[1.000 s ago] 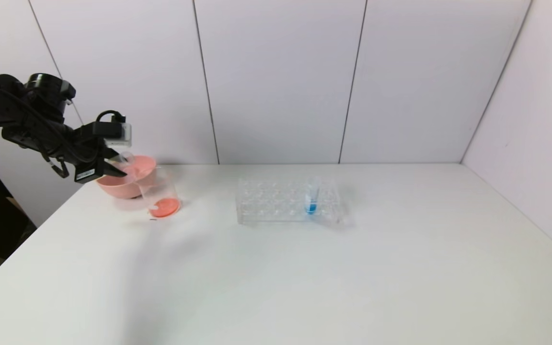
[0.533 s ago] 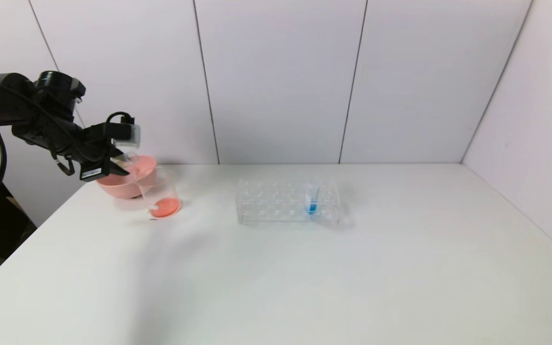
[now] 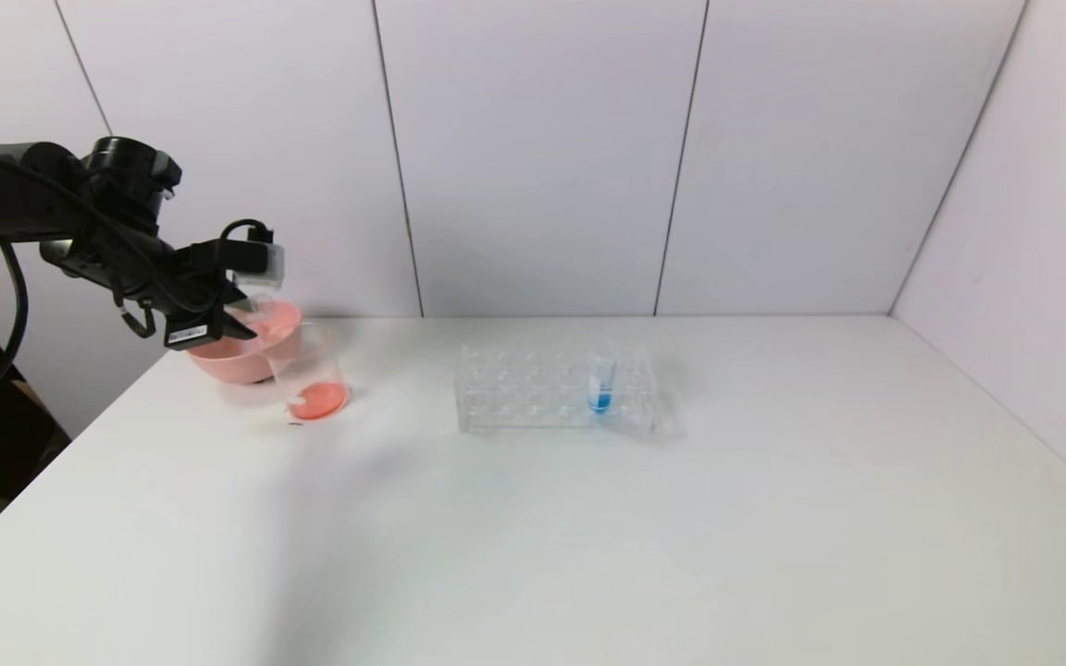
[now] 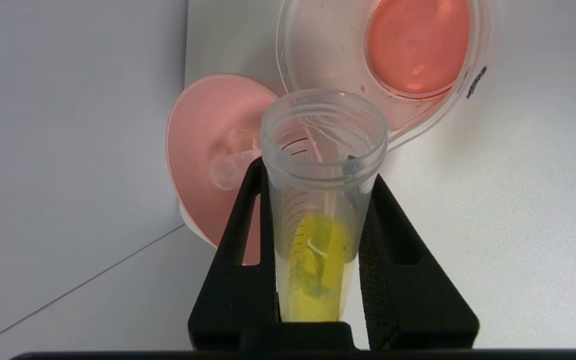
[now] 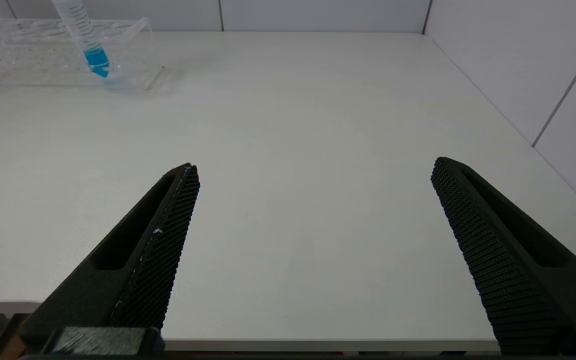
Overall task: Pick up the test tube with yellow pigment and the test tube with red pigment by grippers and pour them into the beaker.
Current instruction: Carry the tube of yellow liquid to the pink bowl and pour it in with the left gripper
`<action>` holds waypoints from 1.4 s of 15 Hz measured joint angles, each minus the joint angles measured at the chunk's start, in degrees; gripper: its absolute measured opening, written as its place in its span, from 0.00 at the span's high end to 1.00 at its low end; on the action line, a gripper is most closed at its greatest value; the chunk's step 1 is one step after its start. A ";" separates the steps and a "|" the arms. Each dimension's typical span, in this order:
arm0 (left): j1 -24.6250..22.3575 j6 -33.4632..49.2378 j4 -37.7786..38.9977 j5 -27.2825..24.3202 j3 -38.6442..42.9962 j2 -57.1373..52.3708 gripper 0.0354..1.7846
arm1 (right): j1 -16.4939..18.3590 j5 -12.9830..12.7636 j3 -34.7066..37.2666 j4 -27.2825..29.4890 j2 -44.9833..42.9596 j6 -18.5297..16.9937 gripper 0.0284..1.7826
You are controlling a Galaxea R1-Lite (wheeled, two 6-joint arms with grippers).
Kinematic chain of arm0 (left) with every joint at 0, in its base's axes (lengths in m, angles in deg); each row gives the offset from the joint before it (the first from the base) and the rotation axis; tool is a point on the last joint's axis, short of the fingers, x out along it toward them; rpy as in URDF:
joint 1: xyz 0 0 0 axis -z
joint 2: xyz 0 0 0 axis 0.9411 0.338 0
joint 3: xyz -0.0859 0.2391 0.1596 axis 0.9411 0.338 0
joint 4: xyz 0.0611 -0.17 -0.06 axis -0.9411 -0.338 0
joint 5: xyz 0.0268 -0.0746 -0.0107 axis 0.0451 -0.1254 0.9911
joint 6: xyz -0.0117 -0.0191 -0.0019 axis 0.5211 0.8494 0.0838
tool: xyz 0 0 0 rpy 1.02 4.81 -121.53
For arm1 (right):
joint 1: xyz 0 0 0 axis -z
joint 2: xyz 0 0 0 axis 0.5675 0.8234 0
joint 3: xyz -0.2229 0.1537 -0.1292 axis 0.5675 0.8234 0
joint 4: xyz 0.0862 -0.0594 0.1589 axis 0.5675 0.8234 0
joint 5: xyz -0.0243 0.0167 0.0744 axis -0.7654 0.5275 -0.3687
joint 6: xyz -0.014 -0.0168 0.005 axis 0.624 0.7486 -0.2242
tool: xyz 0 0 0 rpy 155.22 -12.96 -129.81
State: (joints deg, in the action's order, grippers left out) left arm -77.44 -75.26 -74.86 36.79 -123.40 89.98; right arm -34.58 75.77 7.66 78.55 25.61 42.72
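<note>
Left end effector (image 4: pixel 320 210) clamped on yellow tube (image 4: pixel 323 200); since a second ago it drifted right, toward beaker (image 3: pixel 311 375), wrist height unchanged. Tube mouth now near beaker rim at 1 o'clock in wrist view; likely pour approach. Beaker already holds red-orange liquid; spent tube (image 4: pixel 230 170) lies in pink bowl (image 4: pixel 208 150), so red probably done.

Beaker near counter (image 3: pixel 588 518) left edge, bowl touching or just behind. Open room rightward to rack (image 3: pixel 556 388). Right end effector (image 5: pixel 313 200) parked wide open, empty.
</note>
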 joint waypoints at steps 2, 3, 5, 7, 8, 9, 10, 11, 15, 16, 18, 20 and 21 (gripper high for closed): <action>0.17 -0.13 0.30 0.00 0.00 0.04 0.75 | 0.00 0.00 0.00 0.00 0.00 0.02 0.05; 0.37 -0.16 0.35 0.00 0.00 0.04 0.75 | 0.00 0.00 0.00 0.00 0.00 0.00 0.05; 0.63 -0.22 0.41 0.63 0.00 0.06 0.75 | 0.00 0.00 0.00 0.00 0.00 0.00 0.05; 1.00 -0.29 0.50 1.93 0.00 0.06 0.75 | 0.00 0.00 0.00 0.00 0.00 0.02 0.05; 1.38 -0.29 0.66 2.17 0.00 0.04 0.75 | 0.00 0.02 0.00 0.00 0.00 0.00 0.05; 1.61 -0.24 0.79 2.28 0.00 0.04 0.75 | 0.00 0.00 0.00 0.00 0.00 0.02 0.05; 1.66 -0.22 0.96 2.50 0.00 0.04 0.75 | 0.00 0.00 0.00 0.00 0.00 0.00 0.05; 1.71 -0.24 1.02 2.97 0.00 0.06 0.75 | 0.00 0.00 0.00 0.00 0.00 0.02 0.05; 2.32 -0.22 1.11 6.58 0.00 0.06 0.75 | 0.00 0.00 0.00 0.00 0.00 0.02 0.05; 2.49 -0.24 1.29 7.46 0.00 0.06 0.75 | 0.00 0.02 0.00 -0.02 0.00 0.02 0.05; 3.04 -0.27 1.51 8.90 0.00 0.06 0.75 | 0.00 0.02 0.00 -0.02 0.00 0.02 0.05; 3.25 -0.35 1.51 10.41 0.00 0.09 0.75 | 0.00 0.00 0.00 0.00 0.00 0.00 0.05; 3.25 -0.44 1.43 11.13 0.00 0.12 0.75 | 0.00 0.00 0.00 0.00 0.00 0.00 0.05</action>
State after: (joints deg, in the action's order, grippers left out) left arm -74.18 -75.70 -73.44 47.92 -123.40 90.11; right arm -34.58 75.77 7.66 78.55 25.61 42.72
